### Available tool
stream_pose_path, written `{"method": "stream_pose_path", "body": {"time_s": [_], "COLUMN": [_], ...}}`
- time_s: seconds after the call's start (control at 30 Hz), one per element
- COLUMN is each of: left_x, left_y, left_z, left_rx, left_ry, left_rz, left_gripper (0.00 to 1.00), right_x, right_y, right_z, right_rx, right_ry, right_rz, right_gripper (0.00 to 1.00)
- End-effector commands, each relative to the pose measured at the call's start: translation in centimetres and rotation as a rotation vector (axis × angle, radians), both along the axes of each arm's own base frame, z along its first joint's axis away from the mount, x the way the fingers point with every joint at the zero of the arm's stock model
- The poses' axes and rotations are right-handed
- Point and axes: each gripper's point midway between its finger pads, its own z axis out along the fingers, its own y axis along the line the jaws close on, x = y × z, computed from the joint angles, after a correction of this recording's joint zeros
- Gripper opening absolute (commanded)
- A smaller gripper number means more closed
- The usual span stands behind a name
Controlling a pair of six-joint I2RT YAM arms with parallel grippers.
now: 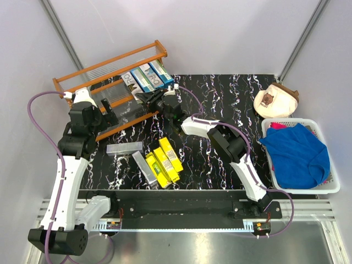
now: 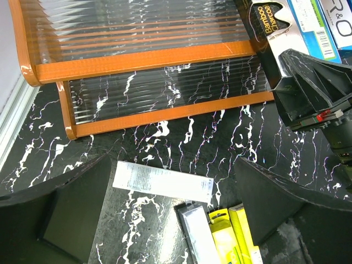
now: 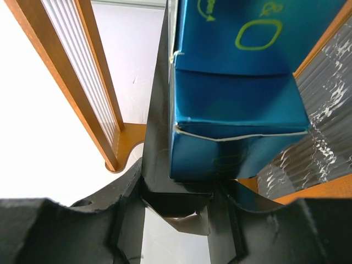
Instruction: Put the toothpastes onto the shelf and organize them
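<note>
Nearest, three yellow cartons (image 1: pixel 164 159) and two silver cartons (image 1: pixel 125 147) lie on the table (image 1: pixel 236 93). The left gripper (image 2: pixel 173 162) hovers above, fingers wide apart, empty. Farther back, the right gripper (image 1: pixel 146 98) seems clamped on one black carton (image 1: pixel 127 80) at the shelf's (image 1: pixel 110 65) right end, beside perhaps three blue cartons (image 1: pixel 152 75).

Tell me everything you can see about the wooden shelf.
The shelf is an orange-brown wooden rack with flat rails and two clear ribbed plastic tiers, angled, far left on the table. Most of it is bare; blue-teal cartons lie side by side at its right end, where the right gripper holds a black carton beside them. The open left gripper hovers in front.
</note>
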Motion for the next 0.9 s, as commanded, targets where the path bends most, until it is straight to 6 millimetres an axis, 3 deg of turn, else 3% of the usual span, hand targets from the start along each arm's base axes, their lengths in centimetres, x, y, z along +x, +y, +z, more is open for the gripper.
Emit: {"method": "stream_pose_path", "body": {"time_s": [0.0, 0.23, 0.43, 0.7, 0.83, 0.87], "left_x": [0.6, 0.7, 0.6, 0.6, 0.6, 0.6], "left_y": [-0.5, -0.8, -0.9, -1.0, -1.1, -1.1], "left_z": [1.5, 1.3, 1.1, 1.0, 0.8, 0.8], "left_rx": [-0.001, -0.014, -0.024, -0.034, -0.039, -0.040], "left_ry": [-0.062, -0.055, -0.053, -0.051, -0.046, -0.045], "left_rz": [-0.034, -0.039, -0.041, -0.041, -0.045, -0.043], "left_gripper": [0.99, 0.99, 0.99, 0.99, 0.99, 0.99], "right_x": [1.6, 1.2, 0.7, -0.1, -0.8, -1.2], "right_y": [-0.4, -0.9, -1.2, -1.6, -2.2, -2.4], "right_z": [-0.4, -0.7, 0.9, 2.9, 3.0, 3.9], "right_rx": [-0.007, -0.044, -0.049, -0.074, -0.099, -0.101], "right_ry": [0.024, 0.038, -0.001, -0.043, -0.051, -0.071], "right_rz": [-0.067, -0.061, -0.045, -0.030, -0.021, -0.019], "right_gripper": [0.47, 0.71, 0.84, 1.00, 1.00, 1.00]}}
